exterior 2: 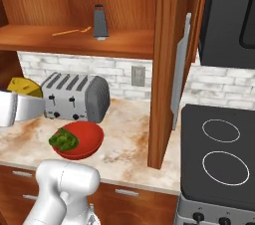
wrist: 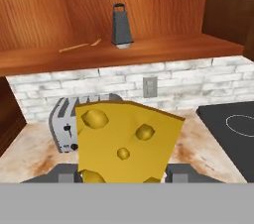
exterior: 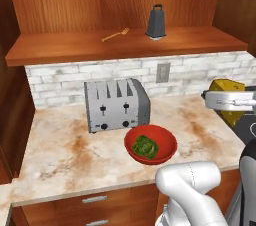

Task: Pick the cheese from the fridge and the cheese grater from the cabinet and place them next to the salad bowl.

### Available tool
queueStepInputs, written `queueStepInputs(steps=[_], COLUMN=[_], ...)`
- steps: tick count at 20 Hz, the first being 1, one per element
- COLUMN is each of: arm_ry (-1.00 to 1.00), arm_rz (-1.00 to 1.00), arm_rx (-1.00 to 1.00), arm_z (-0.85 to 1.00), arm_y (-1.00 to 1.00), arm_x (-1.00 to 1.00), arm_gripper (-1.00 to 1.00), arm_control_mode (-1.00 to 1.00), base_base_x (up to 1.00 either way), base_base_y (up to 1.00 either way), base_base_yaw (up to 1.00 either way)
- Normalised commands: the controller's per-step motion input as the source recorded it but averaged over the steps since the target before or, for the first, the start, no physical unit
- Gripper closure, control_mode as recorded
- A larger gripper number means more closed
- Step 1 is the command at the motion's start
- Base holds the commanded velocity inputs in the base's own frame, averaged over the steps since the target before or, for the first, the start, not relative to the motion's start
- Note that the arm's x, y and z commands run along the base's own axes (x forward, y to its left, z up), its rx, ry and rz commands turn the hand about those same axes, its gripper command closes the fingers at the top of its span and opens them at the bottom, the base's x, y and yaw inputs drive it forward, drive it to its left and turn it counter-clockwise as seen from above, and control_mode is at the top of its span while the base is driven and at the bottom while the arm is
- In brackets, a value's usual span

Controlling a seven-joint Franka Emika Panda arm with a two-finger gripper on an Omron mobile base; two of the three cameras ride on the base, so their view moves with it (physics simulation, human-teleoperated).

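One item in my two-finger gripper [wrist: 124, 176]: yellow-orange holed cheese wedge [wrist: 124, 139], clamped, above counter's right part. Lower onto bare speckled counter [exterior: 200, 125] just beside red lettuce-filled salad bowl [exterior: 162, 142]; avoid rim.

A pale marbled table [exterior: 65, 145] with rusty brown stains runs along a wall of whitish brick [exterior: 65, 82]. A grey outlet plate [exterior: 163, 72] sits in the brick, right of a silver four-slot toaster [exterior: 116, 104]. Wood drawers [exterior: 95, 205] with silver handles lie under the table's front edge. In the right base view, a tall wood panel [exterior 2: 167, 64] with a long grey handle stands between the table and a black cooktop [exterior 2: 219, 154] marked with two white rings. A dark appliance [exterior 2: 231, 15] hangs above the cooktop. Light is even and soft.
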Motion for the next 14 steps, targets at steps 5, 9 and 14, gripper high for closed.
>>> queueStepInputs(steps=[5,9,14], arm_ry=[0.35,0.35,0.09], arm_rz=[0.0,0.0,0.0], arm_rx=[0.0,0.0,-0.06], arm_z=[-0.52,-0.73,-0.64], arm_y=[-0.11,-0.24,-0.19], arm_x=[-0.03,0.0,0.07], arm_gripper=[1.0,1.0,1.0], arm_control_mode=[-1.0,-1.0,-1.0], base_base_x=[-0.01,0.0,0.0], base_base_y=[0.0,0.0,0.0], base_base_yaw=[0.0,0.0,0.0])
